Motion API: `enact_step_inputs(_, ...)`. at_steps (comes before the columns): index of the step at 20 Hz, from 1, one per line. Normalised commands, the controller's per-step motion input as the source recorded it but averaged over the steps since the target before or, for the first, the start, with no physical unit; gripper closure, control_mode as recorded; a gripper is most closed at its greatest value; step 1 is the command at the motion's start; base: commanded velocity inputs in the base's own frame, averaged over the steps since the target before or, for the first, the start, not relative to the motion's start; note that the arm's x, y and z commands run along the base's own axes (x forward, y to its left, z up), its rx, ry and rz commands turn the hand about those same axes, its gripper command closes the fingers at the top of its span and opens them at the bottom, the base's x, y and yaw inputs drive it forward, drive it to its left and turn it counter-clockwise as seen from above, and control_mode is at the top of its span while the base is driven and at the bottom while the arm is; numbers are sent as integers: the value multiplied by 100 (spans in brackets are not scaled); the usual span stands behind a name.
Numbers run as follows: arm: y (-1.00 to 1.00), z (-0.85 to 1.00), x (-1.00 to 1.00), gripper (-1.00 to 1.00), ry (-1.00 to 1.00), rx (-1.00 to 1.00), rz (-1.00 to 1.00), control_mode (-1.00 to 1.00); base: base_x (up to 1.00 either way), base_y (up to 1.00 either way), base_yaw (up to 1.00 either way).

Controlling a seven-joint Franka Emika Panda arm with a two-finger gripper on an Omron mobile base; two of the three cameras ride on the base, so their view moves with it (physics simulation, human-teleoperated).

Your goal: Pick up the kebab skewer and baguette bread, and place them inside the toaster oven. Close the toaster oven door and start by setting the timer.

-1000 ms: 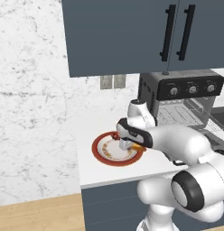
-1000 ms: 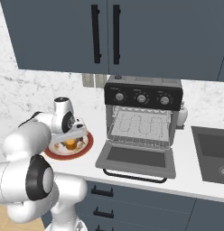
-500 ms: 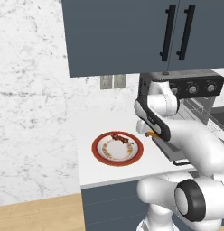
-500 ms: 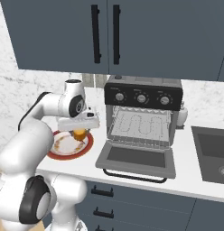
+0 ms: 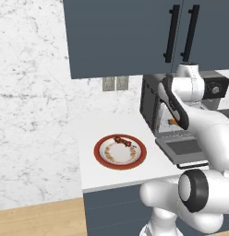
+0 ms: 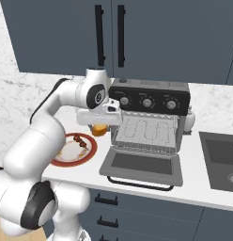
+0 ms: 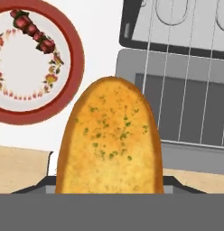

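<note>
My gripper (image 6: 99, 126) is shut on the baguette bread (image 6: 99, 131), a golden-orange loaf that hangs in the air left of the toaster oven (image 6: 149, 101). In the hand view the baguette bread (image 7: 109, 140) stands close in front, above the counter between plate and oven. The kebab skewer (image 6: 81, 140) lies on the red-rimmed plate (image 6: 59, 161), at its far side; the kebab skewer (image 7: 35, 31) shows as dark red chunks. The toaster oven door (image 6: 142, 164) lies dropped open and flat, wire racks (image 6: 146, 129) bare inside. The baguette's orange end (image 5: 172, 121) peeks beside the oven's mouth.
Dark blue wall cabinets (image 6: 137, 33) hang above the oven. A sink (image 6: 221, 160) is set into the counter at the right. A small white jar (image 6: 190, 121) stands behind the oven's right side. The counter's front edge runs just before the open door.
The gripper has lifted the baguette off the plate and carried it up and to the right, toward the open oven. The skewer stays on the plate.
</note>
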Motion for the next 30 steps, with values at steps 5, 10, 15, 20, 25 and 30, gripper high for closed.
enact_step_inputs(5, -70, 25, 0, 100, -3, 1, -9, -100, 0, 0, 0)
enact_step_inputs(10, -52, 25, -8, 100, -1, 13, -32, -100, 0, 0, 0)
enact_step_inputs(15, -7, 2, 0, 100, -7, 23, -64, -100, 0, 0, 0)
enact_step_inputs(20, 0, -7, 0, 100, -15, 24, -73, -100, 0, 0, 0)
enact_step_inputs(25, 0, -15, 0, 100, -17, 19, -76, -100, 0, 0, 0)
enact_step_inputs(30, 0, -6, 32, 100, -16, 7, -54, -100, 0, 0, 0)
